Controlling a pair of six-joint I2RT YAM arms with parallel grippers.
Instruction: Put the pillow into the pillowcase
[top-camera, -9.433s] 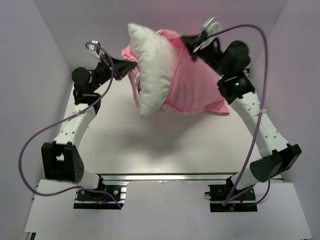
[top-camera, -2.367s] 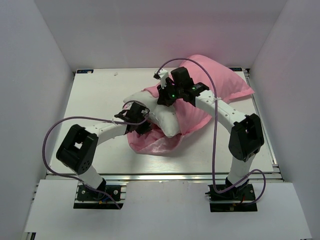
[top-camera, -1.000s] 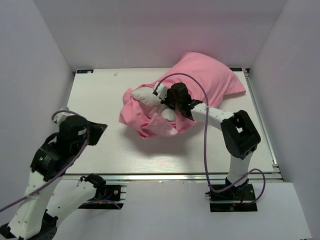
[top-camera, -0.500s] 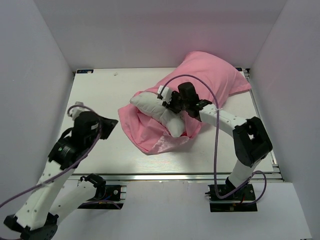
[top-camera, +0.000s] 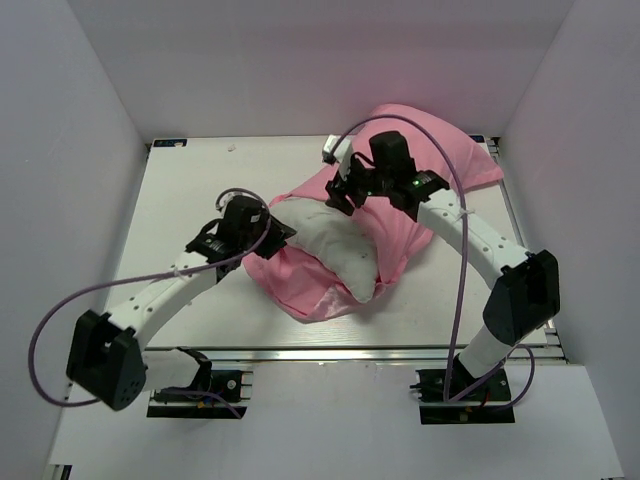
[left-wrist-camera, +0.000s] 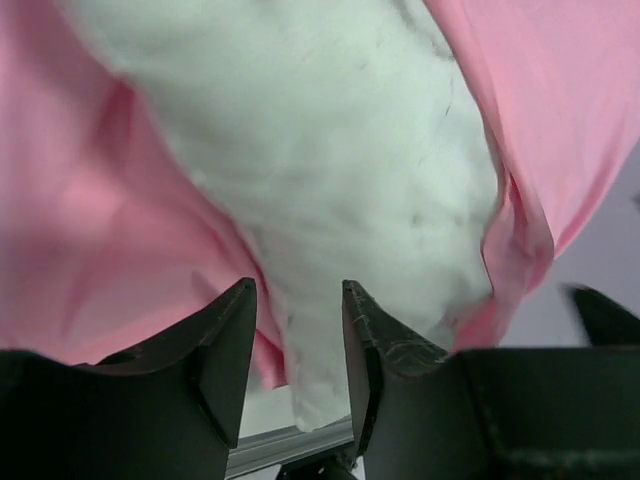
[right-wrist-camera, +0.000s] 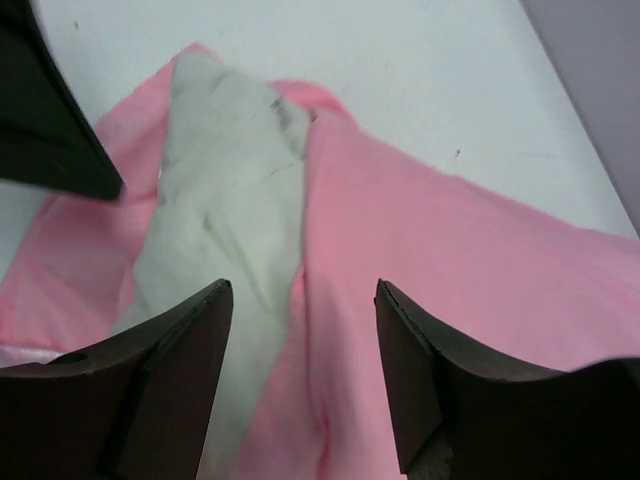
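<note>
Plump pillow (top-camera: 335, 250) half inside crumpled satiny pillowcase (top-camera: 475, 165); left end effector (left-wrist-camera: 297, 290), right end effector (right-wrist-camera: 303, 290) released.

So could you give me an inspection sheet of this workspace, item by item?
Surface: flat white tabletop, no stains seen.
Job's things: plump white rectangular pillow, near end poking out of the shiny pink satin pillowcase, far end covered.
Clutter: one tiny pale speck near the far edge.
Grippers: left gripper open at the pillow's exposed end; right gripper open above the pillowcase's mouth.
Cables: a purple cable loops along each arm.
Surroundings: plain pale walls on three sides.
</note>
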